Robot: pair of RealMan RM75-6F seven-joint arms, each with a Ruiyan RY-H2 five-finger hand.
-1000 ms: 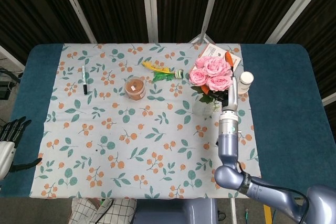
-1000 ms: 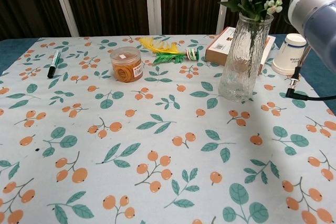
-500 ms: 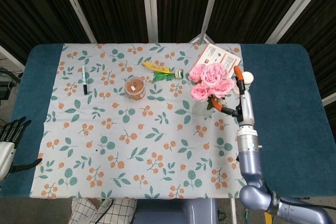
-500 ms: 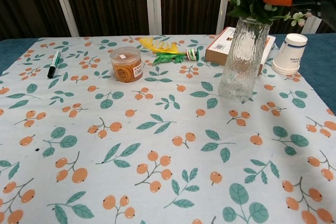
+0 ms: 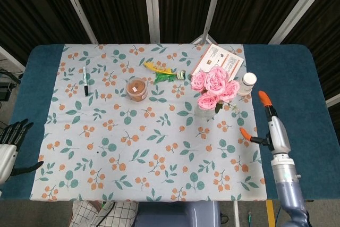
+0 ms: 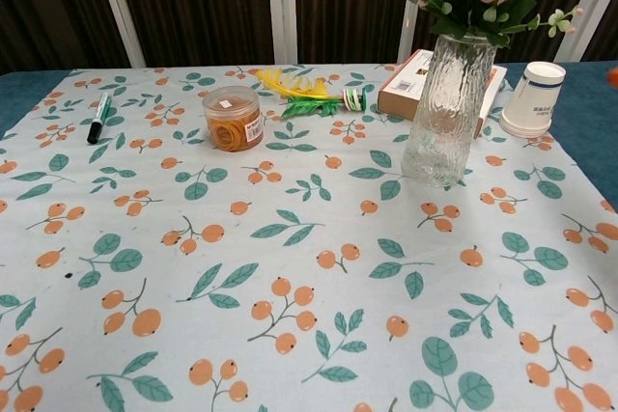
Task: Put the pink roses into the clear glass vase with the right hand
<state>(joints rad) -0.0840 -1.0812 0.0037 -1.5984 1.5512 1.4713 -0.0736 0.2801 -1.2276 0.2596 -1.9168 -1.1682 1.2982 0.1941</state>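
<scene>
pink roses [image 5: 214,87] stood in clear glass vase [image 6: 444,109], stems down inside, blooms above rim. vase sat upright on flowered cloth [image 5: 133,147] on worktop [image 5: 297,89], near box [image 6: 410,82] and paper cup [image 6: 534,98]. your right hand [image 5: 270,127] was off to vase's right, well apart from it, fingers [image 5: 264,98] spread, holding nothing. your left hand [image 5: 11,141] hovered above worktop's left edge, dark fingers apart, empty. jar [image 5: 137,89], pen [image 5: 85,81], yellow and green bits [image 6: 301,94] lay on cloth.
</scene>
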